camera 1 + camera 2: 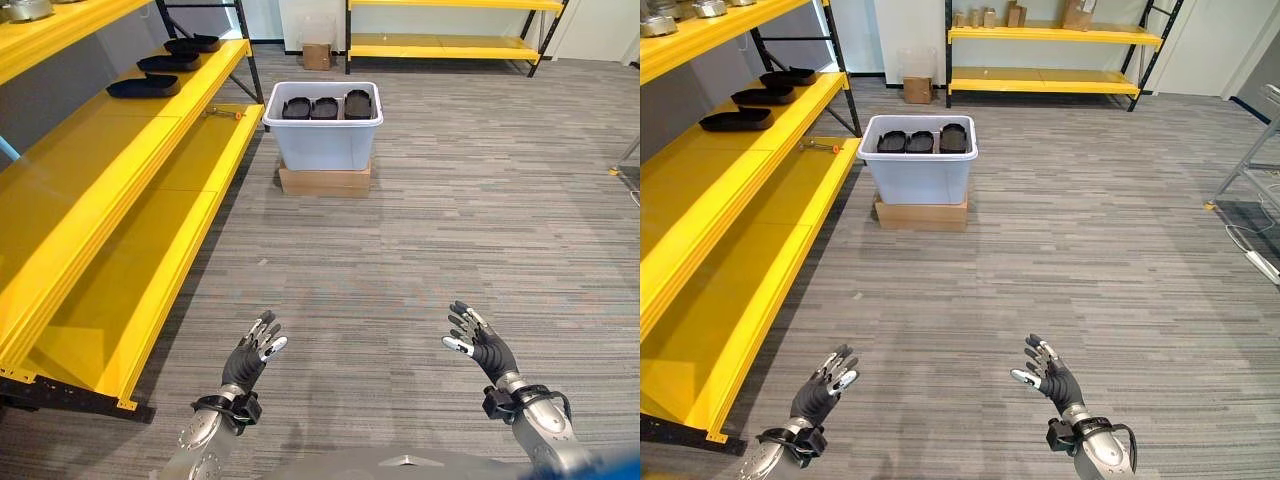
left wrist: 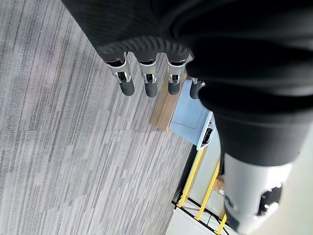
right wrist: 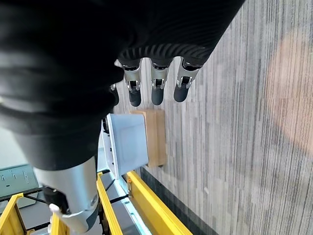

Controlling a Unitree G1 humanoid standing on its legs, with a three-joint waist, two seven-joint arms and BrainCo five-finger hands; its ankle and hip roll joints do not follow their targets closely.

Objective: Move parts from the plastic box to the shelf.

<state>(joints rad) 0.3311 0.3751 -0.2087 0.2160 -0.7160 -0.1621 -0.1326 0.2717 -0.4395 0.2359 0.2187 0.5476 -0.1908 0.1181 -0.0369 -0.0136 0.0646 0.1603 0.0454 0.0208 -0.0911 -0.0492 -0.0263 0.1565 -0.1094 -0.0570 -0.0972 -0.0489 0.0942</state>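
A pale blue plastic box (image 1: 323,140) stands on a flat cardboard carton (image 1: 324,181) on the floor ahead, with three black parts (image 1: 324,107) upright inside it. Three more black parts (image 1: 144,87) lie in a row on the yellow shelf (image 1: 110,160) to the left. My left hand (image 1: 252,357) and right hand (image 1: 481,343) hover high over the carpet, far short of the box, both open and holding nothing. The box (image 2: 192,116) appears past the left hand's fingers (image 2: 149,81), and the box (image 3: 127,140) also appears beyond the right hand's fingers (image 3: 156,85).
The shelf's lower yellow level (image 1: 150,270) runs along the left, its corner foot (image 1: 128,404) well below my left hand. A small tool (image 1: 222,114) lies on the shelf by the box. Another yellow rack (image 1: 445,45) and a small carton (image 1: 317,56) stand at the back.
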